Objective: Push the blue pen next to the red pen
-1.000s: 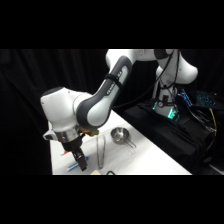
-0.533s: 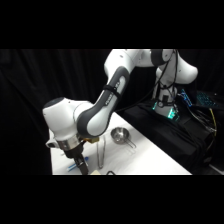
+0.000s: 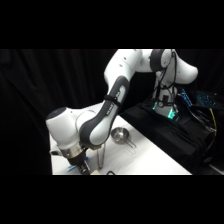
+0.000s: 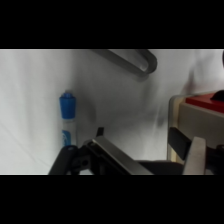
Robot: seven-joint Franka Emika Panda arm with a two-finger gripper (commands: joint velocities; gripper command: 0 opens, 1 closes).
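Observation:
In the wrist view the blue pen lies on the white table, light blue barrel with a darker blue cap at its far end. It sits just left of my gripper, whose black linkage overlaps its near end. A red shape shows at the right edge above a pale block; I cannot tell whether it is the red pen. In the side view my gripper is low over the table's near left corner and hides the red pen and part of the blue pen.
Metal tongs lie beyond the blue pen and show beside the gripper in the side view as tongs. A small metal bowl stands mid-table. The table's left edge is close to the gripper.
The arm has moved slightly right and the gripper has sunk a little lower over the table's near left corner.

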